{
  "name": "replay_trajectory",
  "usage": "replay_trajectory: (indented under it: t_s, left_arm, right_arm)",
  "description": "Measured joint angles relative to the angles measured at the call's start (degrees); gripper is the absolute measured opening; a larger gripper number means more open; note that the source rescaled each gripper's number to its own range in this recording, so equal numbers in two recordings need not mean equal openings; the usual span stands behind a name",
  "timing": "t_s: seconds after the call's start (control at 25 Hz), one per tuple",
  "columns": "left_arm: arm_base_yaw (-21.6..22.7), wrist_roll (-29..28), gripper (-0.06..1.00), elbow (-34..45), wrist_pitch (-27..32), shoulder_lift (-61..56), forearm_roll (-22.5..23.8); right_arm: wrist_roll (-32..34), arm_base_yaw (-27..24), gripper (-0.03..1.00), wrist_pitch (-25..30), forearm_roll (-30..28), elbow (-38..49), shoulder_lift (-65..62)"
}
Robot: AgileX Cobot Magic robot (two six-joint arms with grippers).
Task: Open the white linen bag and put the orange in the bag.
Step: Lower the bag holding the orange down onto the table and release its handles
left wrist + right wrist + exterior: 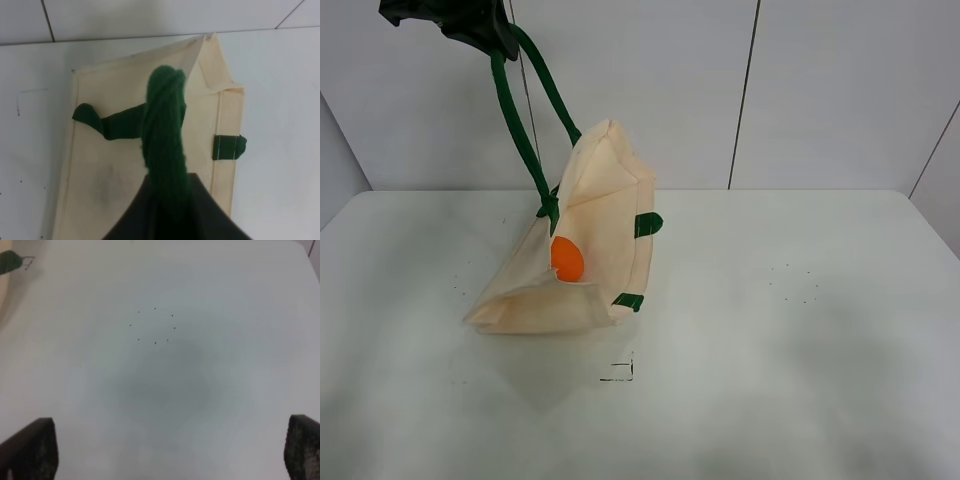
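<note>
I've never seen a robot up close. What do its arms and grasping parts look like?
Little of the arms shows. The left end effector is black with angular outlines, narrowing to a dark wedge in its wrist view. The right end effector shows only two dark, blocky fingers with a rough, speckled surface. No markings are visible.

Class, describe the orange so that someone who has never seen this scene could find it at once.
Start at the white table and find the white linen bag left of centre, held up by its dark green handles. In the bag's open mouth sits the orange. It is the only round, bright orange thing; everything around it is cream cloth or green strap.
</note>
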Motion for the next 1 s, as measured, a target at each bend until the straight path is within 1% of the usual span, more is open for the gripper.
replay_trajectory:
  t_s: [0.12, 0.28, 0.48, 0.56, 0.6, 0.64, 0.72, 0.76, 0.8, 0.88, 0.92, 1.0]
  left_arm:
    - [0.0, 0.0, 0.0, 0.47, 0.0, 0.5, -0.79]
    - [-0.47, 0.23, 0.0, 3.23, -0.53, 3.42, -4.0]
    - [-1.32, 1.26, 0.0, 5.48, -3.32, 11.95, -5.96]
    - [-1.38, 2.56, 0.03, 5.68, -4.23, 15.3, -6.74]
    - [-1.38, 3.44, 0.08, 5.73, -4.33, 16.44, -7.51]
    - [-1.38, 4.2, 0.18, 5.73, -4.38, 17.47, -8.26]
    - [-1.38, 5.33, 0.42, 5.73, -4.53, 18.98, -10.02]
    - [-1.38, 5.65, 0.57, 5.73, -4.75, 19.56, -10.63]
    - [-1.38, 5.81, 0.69, 5.79, -5.01, 19.97, -10.84]
    - [-1.38, 6.1, 0.82, 6.0, -5.58, 20.26, -10.77]
    - [-1.38, 6.15, 0.85, 5.97, -5.71, 20.32, -10.17]
    - [-1.43, 6.15, 0.89, 5.97, -5.71, 20.32, -8.23]
  right_arm:
    - [0.0, 0.0, 1.0, 0.0, 0.0, 0.0, 0.0]
    - [0.0, 0.0, 1.0, 0.0, 0.0, 0.0, 0.0]
    - [0.0, 0.0, 1.0, 0.0, 0.0, 0.0, 0.0]
    - [0.0, 0.0, 1.0, 0.0, 0.0, 0.0, 0.0]
    - [0.0, 0.0, 1.0, 0.0, 0.0, 0.0, 0.0]
    - [0.0, 0.0, 1.0, 0.0, 0.0, 0.0, 0.0]
    - [0.0, 0.0, 1.0, 0.0, 0.0, 0.0, 0.0]
    - [0.0, 0.0, 1.0, 0.0, 0.0, 0.0, 0.0]
    - [0.0, 0.0, 1.0, 0.0, 0.0, 0.0, 0.0]
    - [0.0, 0.0, 1.0, 0.0, 0.0, 0.0, 0.0]
    - [0.0, 0.0, 1.0, 0.0, 0.0, 0.0, 0.0]
    - [0.0, 0.0, 1.0, 0.0, 0.0, 0.0, 0.0]
